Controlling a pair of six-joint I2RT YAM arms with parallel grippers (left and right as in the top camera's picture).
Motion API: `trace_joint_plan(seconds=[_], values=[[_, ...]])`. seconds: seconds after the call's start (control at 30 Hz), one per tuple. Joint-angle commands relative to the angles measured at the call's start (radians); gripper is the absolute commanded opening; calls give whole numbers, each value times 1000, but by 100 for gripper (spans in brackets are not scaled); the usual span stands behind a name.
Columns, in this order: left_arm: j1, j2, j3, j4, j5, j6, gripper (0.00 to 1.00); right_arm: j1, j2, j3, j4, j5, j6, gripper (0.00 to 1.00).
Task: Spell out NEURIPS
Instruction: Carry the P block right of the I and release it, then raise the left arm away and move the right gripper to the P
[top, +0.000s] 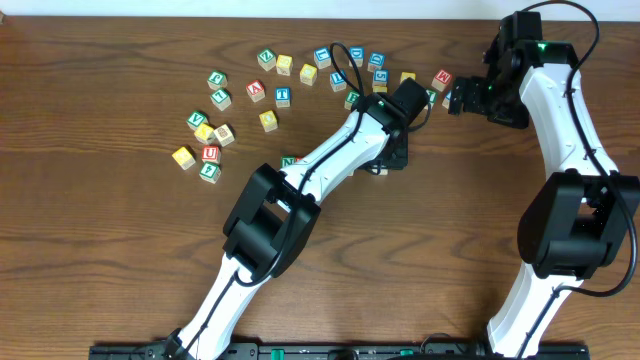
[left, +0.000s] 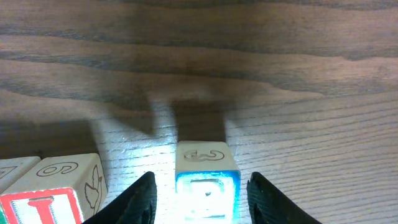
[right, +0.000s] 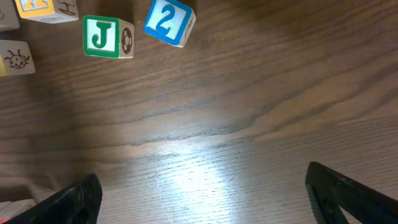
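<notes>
While flat, cube (left: 207, 180) square to left gripper (left: 202, 179)

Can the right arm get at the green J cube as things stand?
Probably yes: the right gripper is open and only bare table lies between it and the green J cube. The blue 2 cube sits close beside it, apart.

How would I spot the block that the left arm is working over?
Follow the left arm to its gripper, low over the table. Between its fingers stands a block with a blue-edged face; the neighbouring block has red.
</notes>
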Motion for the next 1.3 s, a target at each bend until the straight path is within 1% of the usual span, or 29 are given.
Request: trace_joint_plan(seconds=[0.0,0.3,0.4,0.53,0.7,0.87,0.9,1.0,1.13,1.27], values=[[2,4,-11,0,-13,-5,47,3,1,19,-4,-7,4,99],[16,-12,-5,3,-13,11,47,3,1,19,-9,-7,4,99],[41,-59,4,-5,-13,46,47,3,1,19,-15,-7,4,99],[97,-171,4,-24,-13,99,48,4,1,19,-19,-8,4,99],[192,-376,4,-49,-13,182,52,15,1,19,-19,-11,3,99],[288,-557,4,-90,-13,246,52,50,1,19,-23,-11,3,99],[328,-599,4,-119,-14,263,52,69,1,19,-29,-11,3,99],[402,-636,4,-175,-35,274,52,108,1,19,-43,-11,2,99],[508,-634,4,-234,-58,274,52,172,1,19,-57,-11,-8,99],[591,-620,-2,-252,-58,274,52,235,1,15,-63,-10,-8,99]])
